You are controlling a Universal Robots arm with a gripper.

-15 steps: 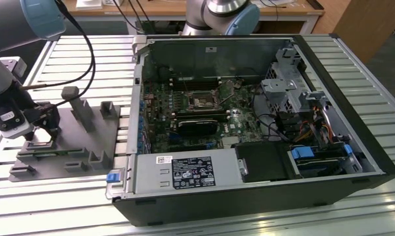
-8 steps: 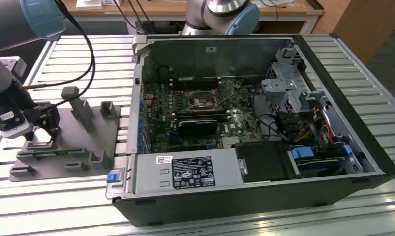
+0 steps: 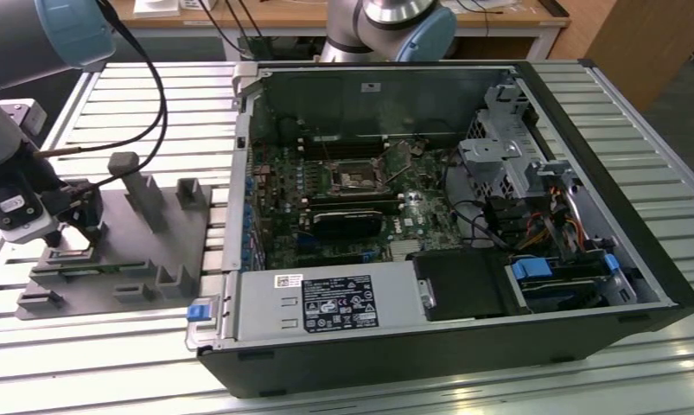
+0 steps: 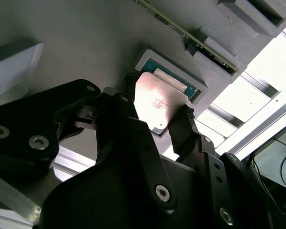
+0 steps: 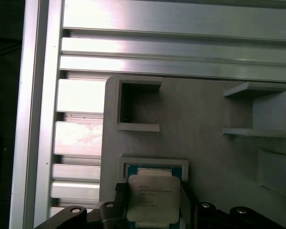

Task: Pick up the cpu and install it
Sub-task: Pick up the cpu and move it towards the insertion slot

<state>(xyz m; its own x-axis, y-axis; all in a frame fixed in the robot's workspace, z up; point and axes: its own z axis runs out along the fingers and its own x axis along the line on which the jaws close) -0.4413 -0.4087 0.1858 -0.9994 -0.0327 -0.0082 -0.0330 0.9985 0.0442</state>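
- Thin, square, silvery-topped cpu (image 5: pixel 150 198) with a darker rim — clamped between the black gripper's (image 4: pixel 157 101) fingers.
- Beneath it is a grey plastic fixture (image 3: pixel 116 277) — on a slatted aluminium table (image 3: pixel 150 95).

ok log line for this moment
gripper: shut on cpu | place: at fixture pocket | install: not done
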